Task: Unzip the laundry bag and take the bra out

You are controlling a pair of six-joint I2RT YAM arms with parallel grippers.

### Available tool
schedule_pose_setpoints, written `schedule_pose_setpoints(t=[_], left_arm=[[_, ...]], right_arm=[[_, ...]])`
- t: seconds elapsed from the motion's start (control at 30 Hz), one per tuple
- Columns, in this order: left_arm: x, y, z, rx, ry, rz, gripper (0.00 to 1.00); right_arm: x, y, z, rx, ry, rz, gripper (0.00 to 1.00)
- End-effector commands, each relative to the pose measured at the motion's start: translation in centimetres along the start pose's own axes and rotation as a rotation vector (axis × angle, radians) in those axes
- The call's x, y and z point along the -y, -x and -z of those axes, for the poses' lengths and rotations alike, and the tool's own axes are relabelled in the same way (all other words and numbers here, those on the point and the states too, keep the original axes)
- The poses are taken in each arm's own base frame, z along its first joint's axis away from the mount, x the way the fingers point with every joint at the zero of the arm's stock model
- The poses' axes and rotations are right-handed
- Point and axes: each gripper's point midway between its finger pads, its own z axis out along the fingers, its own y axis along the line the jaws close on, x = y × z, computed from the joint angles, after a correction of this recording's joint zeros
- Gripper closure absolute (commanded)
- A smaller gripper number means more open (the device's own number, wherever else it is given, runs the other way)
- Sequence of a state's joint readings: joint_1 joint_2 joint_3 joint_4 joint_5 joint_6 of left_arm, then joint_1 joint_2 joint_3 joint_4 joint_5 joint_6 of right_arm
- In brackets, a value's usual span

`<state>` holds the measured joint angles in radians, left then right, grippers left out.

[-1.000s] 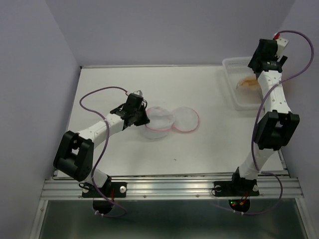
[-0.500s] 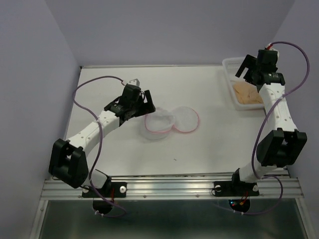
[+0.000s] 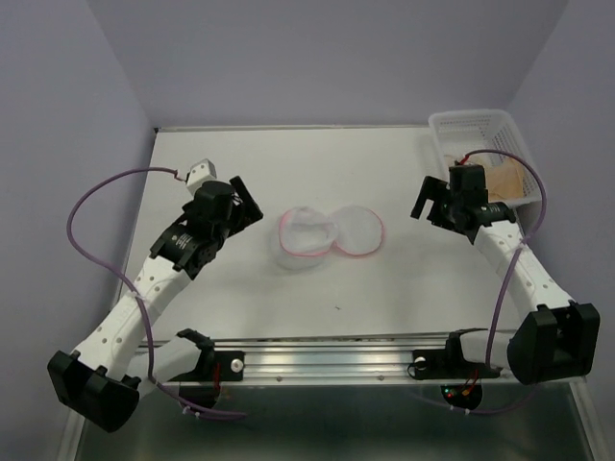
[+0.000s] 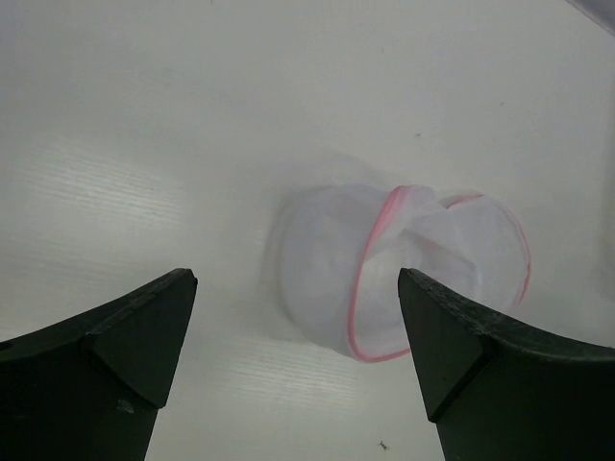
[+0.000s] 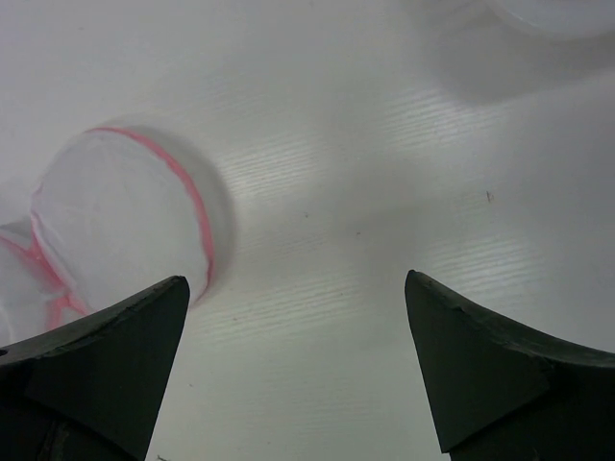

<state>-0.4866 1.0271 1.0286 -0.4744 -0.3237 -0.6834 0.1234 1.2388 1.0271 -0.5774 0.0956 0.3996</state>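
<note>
The laundry bag (image 3: 332, 233) lies unzipped in the middle of the table as two joined round white mesh halves with pink trim. In the left wrist view the laundry bag (image 4: 404, 269) lies ahead, apart from the fingers. My left gripper (image 3: 246, 203) hovers open and empty to its left, and in its own view the left gripper (image 4: 296, 288) holds nothing. My right gripper (image 3: 435, 204) stands open and empty to the bag's right, as its own view of the right gripper (image 5: 294, 283) confirms, with one mesh half (image 5: 125, 221) at far left. The tan bra (image 3: 509, 177) lies in the basket.
A white plastic lattice basket (image 3: 473, 126) stands at the table's back right corner, just behind the right wrist. Purple cables loop off both arms. The table's metal rail (image 3: 327, 360) runs along the near edge.
The left gripper opened, let go of the bag's left half and drew back to the left. The right arm swung from over the basket down toward the bag's right side.
</note>
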Motion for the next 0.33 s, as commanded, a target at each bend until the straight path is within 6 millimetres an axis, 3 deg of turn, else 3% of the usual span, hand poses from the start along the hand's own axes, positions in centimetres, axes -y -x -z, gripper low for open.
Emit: schedule_pose_setpoints(t=[0.0, 0.17, 0.3], left_arm=[[-3.8, -1.2, 0.9, 0.015, 0.113, 0.032, 0.01], [-2.8, -1.3, 1.1, -0.005, 0.066, 0.047, 0.01], [-2.9, -1.3, 1.0, -0.001, 0.070, 0.045, 0.01]], right_arm=[[0.4, 2.0, 0.7, 0.103, -0.020, -0.092, 0.00], [-0.8, 2.8, 1.3, 0.164, 0.057, -0.116, 0.00], [-0.1, 3.2, 1.5, 0.208, 0.032, -0.093, 0.00]])
